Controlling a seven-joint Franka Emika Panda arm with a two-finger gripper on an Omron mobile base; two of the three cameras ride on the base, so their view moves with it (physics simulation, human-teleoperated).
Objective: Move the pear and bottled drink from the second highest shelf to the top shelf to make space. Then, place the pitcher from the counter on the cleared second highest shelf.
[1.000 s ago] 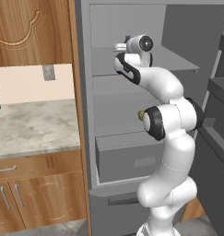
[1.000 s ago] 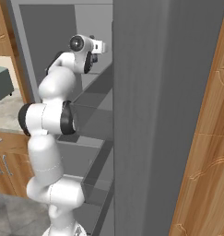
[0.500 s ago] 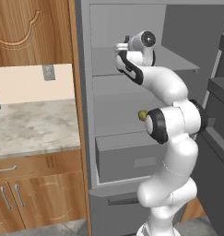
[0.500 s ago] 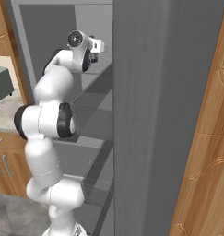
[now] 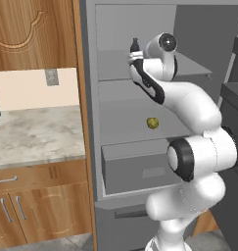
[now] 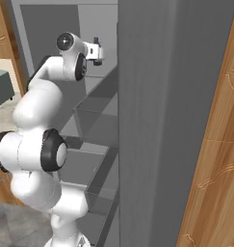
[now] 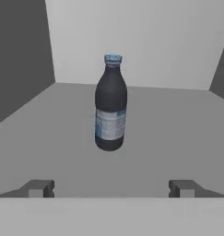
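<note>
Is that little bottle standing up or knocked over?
Upright: the bottle stands on its base on the shelf, cap on top.

In the left base view the white arm's wrist hides all but the neck and dark cap of the slim dark-blue bottled drink (image 5: 134, 45), and the end effector itself; the picture's left edge cuts off the beige-gray marbled stone surface (image 5: 37, 137)
</note>
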